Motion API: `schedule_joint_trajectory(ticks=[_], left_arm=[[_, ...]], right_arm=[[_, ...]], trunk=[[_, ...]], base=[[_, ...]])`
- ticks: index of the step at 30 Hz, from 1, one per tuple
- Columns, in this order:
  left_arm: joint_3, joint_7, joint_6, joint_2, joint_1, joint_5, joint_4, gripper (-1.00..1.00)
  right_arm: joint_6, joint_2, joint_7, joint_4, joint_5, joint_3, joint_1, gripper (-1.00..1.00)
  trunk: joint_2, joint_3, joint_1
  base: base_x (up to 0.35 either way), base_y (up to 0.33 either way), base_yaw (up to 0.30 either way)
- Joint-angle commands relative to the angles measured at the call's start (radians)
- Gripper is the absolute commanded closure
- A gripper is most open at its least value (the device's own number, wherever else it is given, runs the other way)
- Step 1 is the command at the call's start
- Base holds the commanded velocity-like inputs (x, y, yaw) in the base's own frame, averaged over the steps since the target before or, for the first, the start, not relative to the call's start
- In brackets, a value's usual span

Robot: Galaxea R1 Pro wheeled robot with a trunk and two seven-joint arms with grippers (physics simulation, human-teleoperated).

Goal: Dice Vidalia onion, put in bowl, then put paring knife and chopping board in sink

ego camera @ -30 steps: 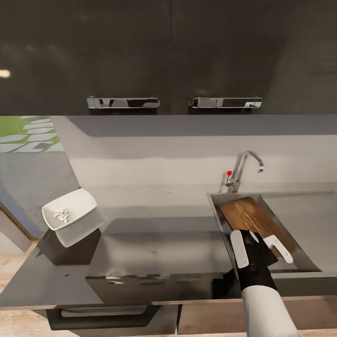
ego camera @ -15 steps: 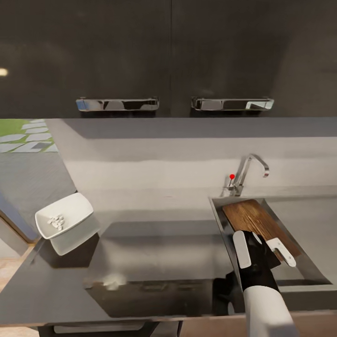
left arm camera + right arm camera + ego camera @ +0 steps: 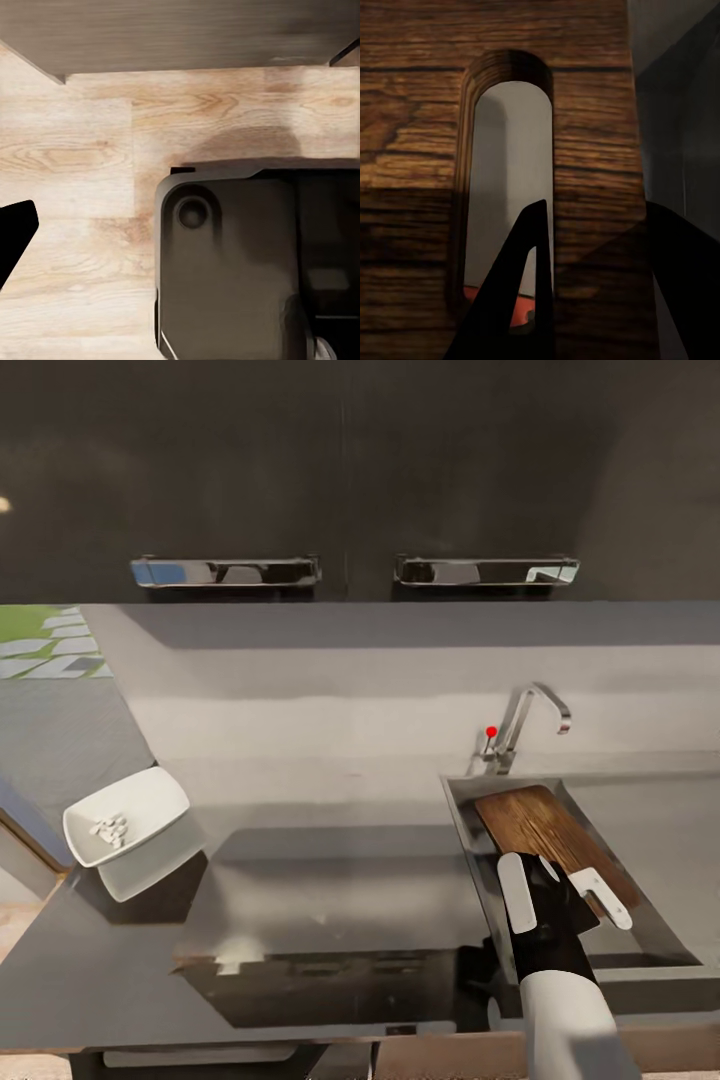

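The dark brown chopping board is held tilted over the grey sink. My right gripper grips it by its near end, one finger on each side of the edge. Close up, one finger of my right gripper is through the board's oval hole, and a red patch shows through the hole from underneath; the paring knife is otherwise hidden. The white bowl stands at the far left of the countertop with small white diced onion pieces in it. A dark left finger shows over the wooden floor.
A curved chrome tap with a red-tipped lever rises behind the sink. Dark wall cabinets with chrome handles hang above the counter. The left wrist view looks down on my black base and the wood floor.
The whole head view has shifted slightly, so the camera moved. My right gripper and the chopping board have moved slightly relative to the sink.
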Motion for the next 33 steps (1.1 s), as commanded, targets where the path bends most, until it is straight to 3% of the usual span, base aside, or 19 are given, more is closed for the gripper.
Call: schedule_joint_trajectory(ticks=[1,33], left_arm=[[-0.005,0.004,-0.002,0.001,0.000,0.007,-0.001,-1.00],[-0.005,0.004,-0.002,0.001,0.000,0.007,0.001,-1.00]], right_arm=[[0.010,0.001,-0.002,-0.002,0.000,-0.001,-0.001,1.00],[0.012,0.001,0.003,-0.002,-0.001,-0.001,-0.001,1.00]], trunk=[[-0.002,-0.003,0.001],[-0.002,-0.054,0.001]], base=[[0.000,-0.013,0.000],[0.005,-0.003,0.000]])
